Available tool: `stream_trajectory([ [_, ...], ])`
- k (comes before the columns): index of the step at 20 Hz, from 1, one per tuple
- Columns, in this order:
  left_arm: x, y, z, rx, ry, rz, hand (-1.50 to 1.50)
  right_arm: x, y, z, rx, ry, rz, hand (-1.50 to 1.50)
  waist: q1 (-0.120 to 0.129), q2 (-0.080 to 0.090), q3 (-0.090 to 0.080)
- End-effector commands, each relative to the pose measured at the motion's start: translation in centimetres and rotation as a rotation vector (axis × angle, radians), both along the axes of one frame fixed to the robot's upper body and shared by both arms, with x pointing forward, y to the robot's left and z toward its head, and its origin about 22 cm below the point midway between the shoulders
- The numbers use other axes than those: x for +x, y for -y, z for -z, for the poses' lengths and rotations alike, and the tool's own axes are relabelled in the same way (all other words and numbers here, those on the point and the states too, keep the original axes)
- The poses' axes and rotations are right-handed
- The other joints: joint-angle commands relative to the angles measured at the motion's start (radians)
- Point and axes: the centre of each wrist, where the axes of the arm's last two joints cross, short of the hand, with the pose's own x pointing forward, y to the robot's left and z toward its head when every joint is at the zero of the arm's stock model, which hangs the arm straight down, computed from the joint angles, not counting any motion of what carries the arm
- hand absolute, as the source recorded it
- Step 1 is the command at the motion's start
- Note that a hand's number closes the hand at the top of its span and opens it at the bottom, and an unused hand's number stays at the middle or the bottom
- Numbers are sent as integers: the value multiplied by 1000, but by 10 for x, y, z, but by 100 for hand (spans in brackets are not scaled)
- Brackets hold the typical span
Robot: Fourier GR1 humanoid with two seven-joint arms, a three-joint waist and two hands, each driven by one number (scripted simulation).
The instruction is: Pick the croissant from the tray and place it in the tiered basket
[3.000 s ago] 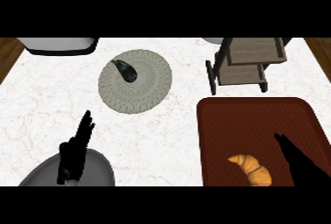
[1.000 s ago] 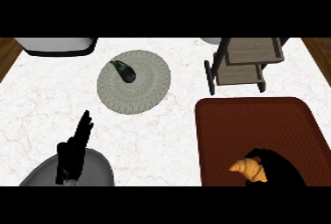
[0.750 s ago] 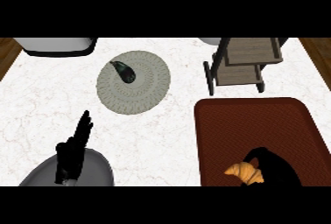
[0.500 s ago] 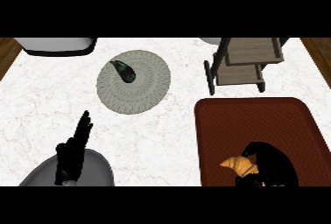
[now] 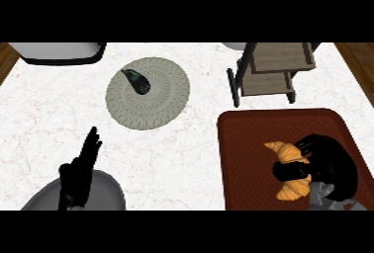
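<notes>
- Over the near right of the dark red tray (image 5: 241,128), the golden, curved croissant (image 5: 291,168) sits in the right hand (image 5: 321,165), fingers curled round its middle.
- Near left, the left hand (image 5: 79,170) rests with straight fingers.

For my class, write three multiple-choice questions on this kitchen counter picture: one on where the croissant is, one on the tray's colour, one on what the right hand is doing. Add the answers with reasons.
1. Where is the croissant?
A. on the round plate
B. over the tray
C. in the tiered basket

2. What colour is the tray?
A. dark red-brown
B. white
C. green

3. What is the right hand doing?
A. resting open beside the plate
B. curled round the croissant
C. touching the basket

Answers:
1 B: the croissant shows within the tray's outline, far from the plate and the tiered basket.
2 A: its surface is dark red-brown against the pale counter.
3 B: black fingers wrap across the croissant's middle.
</notes>
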Motion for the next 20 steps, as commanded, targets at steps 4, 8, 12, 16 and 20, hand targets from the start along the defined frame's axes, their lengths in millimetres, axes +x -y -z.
stream_trajectory([
  [4, -10, -6, 12, -1, -71, -26, 0, 14, -11, -68, 1, 263, 379, 150, -6, -6, -8],
  [8, -4, -3, 8, 2, -55, -8, 0, 12, -20, -118, -59, 488, 437, 150, 0, -11, -11],
  [12, 3, 3, 6, -6, -60, 3, 0, 9, -34, -155, -230, 581, 456, 150, -6, -11, -12],
  [16, -3, -1, 9, -4, -82, 2, 0, 15, -54, -178, -329, 587, 443, 150, 14, -15, -12],
  [20, 1, 5, 4, -2, -55, 19, 0, 27, -69, -208, -378, 608, 484, 150, 34, -11, -8],
])
